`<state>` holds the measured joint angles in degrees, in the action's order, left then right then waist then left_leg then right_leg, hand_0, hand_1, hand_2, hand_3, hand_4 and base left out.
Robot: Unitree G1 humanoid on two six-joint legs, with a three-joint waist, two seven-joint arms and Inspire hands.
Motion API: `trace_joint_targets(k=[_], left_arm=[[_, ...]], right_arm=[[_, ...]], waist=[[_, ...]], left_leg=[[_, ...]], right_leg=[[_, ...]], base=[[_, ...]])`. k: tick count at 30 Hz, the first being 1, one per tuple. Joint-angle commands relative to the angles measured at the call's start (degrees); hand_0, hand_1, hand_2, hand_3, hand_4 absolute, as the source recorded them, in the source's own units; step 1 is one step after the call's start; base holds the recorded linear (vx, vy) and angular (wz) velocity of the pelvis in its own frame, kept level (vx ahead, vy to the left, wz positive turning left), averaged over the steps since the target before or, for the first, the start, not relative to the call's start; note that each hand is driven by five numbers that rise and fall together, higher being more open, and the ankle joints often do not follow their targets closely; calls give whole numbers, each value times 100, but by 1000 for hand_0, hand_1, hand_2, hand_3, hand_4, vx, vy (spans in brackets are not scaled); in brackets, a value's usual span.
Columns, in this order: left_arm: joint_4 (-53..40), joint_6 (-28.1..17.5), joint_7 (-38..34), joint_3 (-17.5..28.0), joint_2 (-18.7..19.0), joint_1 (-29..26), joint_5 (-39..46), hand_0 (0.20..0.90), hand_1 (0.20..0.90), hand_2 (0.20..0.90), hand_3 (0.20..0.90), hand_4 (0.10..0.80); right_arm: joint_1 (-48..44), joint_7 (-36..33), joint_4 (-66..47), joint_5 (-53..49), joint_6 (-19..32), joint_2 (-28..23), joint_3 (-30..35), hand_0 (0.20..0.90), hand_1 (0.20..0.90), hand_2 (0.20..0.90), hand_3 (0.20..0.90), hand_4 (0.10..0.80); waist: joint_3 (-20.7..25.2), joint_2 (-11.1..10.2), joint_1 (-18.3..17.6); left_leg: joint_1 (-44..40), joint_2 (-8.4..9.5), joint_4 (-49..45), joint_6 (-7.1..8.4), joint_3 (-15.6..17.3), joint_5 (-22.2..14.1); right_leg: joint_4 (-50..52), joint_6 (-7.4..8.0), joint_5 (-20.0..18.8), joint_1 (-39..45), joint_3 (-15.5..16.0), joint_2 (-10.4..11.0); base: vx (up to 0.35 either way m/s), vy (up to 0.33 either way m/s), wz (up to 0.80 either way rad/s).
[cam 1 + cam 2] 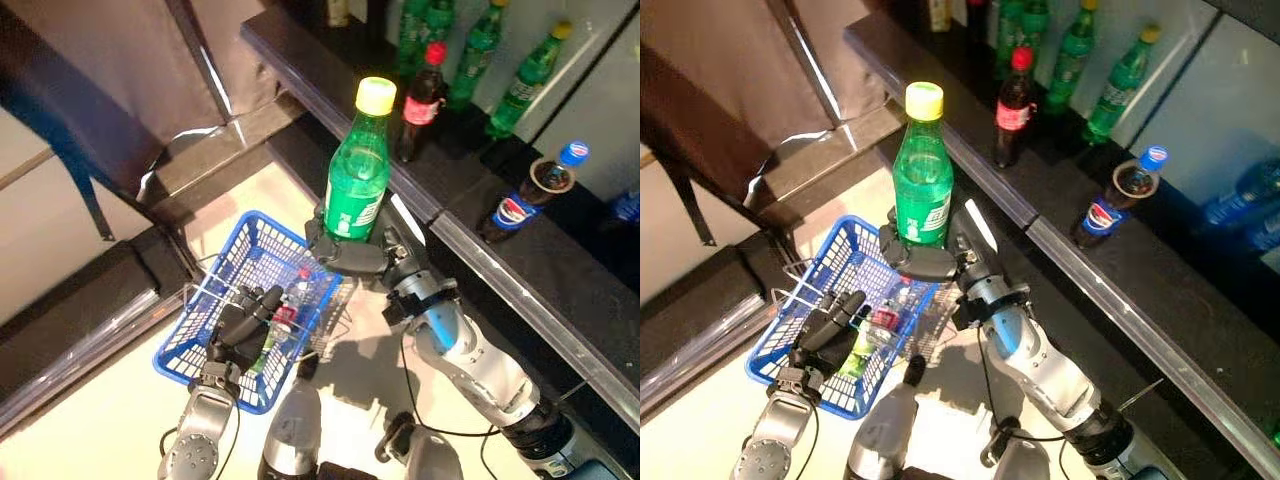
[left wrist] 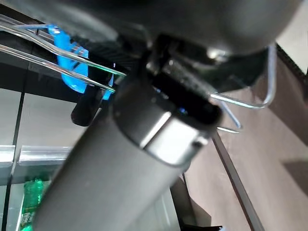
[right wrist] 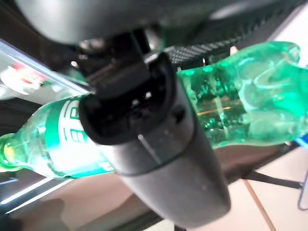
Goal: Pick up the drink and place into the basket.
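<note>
- The right hand (image 1: pixel 352 256) was clamped round the lower body of the green drink bottle (image 1: pixel 358 175), holding it upright, clear of the shelf (image 1: pixel 520 250) and just above the far corner of the blue basket (image 1: pixel 200 345).
- The left hand (image 1: pixel 240 325) had its fingers curled on the basket's wire handle (image 2: pixel 86 60).
- The carry step seemed under way; next the bottle needed lowering into the basket beside the small bottle (image 1: pixel 285 315) lying there.
</note>
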<state>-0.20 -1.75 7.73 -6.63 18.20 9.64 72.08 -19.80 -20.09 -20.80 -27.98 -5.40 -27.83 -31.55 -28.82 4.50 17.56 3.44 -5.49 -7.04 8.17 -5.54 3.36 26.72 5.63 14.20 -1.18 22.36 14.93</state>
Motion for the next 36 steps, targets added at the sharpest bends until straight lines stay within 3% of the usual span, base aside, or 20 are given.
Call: trace_joint_targets(k=[1, 17, 30, 36], left_arm=[[-2486, -527, 1855, 24, 440, -662, 30, 300, 300, 300, 200, 100], [-3199, 403, 3279, -19, 622, -930, 323, 300, 300, 300, 200, 100], [-3288, 597, 3864, 422, 764, -645, 535, 300, 300, 300, 200, 100], [-3430, 683, 4026, 490, 776, -558, 657, 300, 300, 300, 200, 100]], right_arm=[[-913, -216, -183, -45, 628, 680, -299, 300, 300, 300, 200, 100], [-1075, -784, 1056, 736, 270, 1049, -485, 300, 300, 300, 200, 100], [-617, -1061, 2214, 825, 430, 1254, -169, 300, 300, 300, 200, 100], [-145, -1067, 2635, 319, 604, 1515, -244, 300, 300, 300, 200, 100]], waist=[[1251, -270, 7], [1461, -283, 372], [1637, -262, 590], [1622, -217, 596]], left_leg=[[9, 384, -291, -307, -92, -106], [-36, 535, -221, -329, -455, -93], [-75, 565, -189, -299, -603, -106], [-58, 565, -177, -289, -633, -93]], right_leg=[[-1321, -299, -779, 651, 147, -393], [-1511, -238, -858, 914, 480, -360], [-1507, -233, -802, 1038, 655, -338], [-1476, -231, -791, 1013, 663, -335]], base=[[-3, -27, 19], [28, 10, 15], [47, 16, 7], [12, 0, 3]])
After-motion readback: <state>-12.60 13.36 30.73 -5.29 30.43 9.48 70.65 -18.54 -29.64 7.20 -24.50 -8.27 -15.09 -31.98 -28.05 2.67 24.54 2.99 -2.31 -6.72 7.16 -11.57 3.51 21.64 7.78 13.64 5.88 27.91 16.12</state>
